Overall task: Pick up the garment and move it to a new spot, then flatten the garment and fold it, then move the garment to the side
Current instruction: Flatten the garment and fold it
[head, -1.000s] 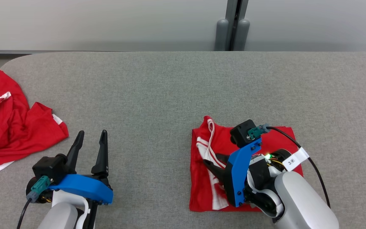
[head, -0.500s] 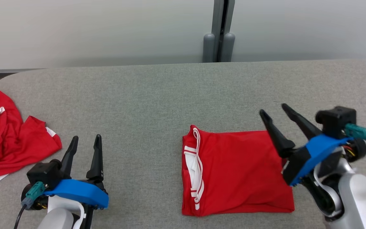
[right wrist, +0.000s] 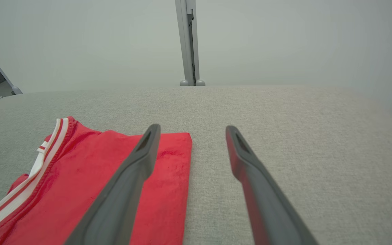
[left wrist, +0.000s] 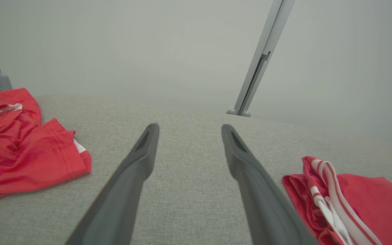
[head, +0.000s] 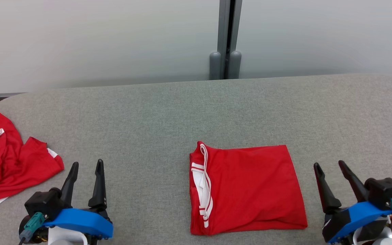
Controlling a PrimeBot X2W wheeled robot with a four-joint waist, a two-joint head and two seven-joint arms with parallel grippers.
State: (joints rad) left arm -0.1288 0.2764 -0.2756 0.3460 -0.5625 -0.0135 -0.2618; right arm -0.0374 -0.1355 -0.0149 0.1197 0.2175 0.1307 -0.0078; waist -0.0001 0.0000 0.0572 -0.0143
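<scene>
The garment [head: 247, 190] is red with white striped trim, folded into a flat rectangle on the grey table [head: 182, 115], front centre. My right gripper [head: 328, 163] stands open just right of it, apart from the cloth, nothing between its fingers. In the right wrist view the garment's [right wrist: 80, 177] right edge is seen beyond the right gripper's fingers. At the front left, my left gripper [head: 87, 162] is open and empty. In the left wrist view the left gripper [left wrist: 190, 126] points over bare table, with the folded garment [left wrist: 369, 204] to its right.
A second red garment [head: 9, 160] lies crumpled at the table's left edge, also in the left wrist view as a crumpled heap [left wrist: 19, 146]. A grey post [head: 225, 37] stands against the pale wall behind the table. The table's corners are rounded.
My right gripper opened, left the folded garment and drew back to its right. The left gripper stayed open. The head camera has shifted, so the whole picture sits lower.
</scene>
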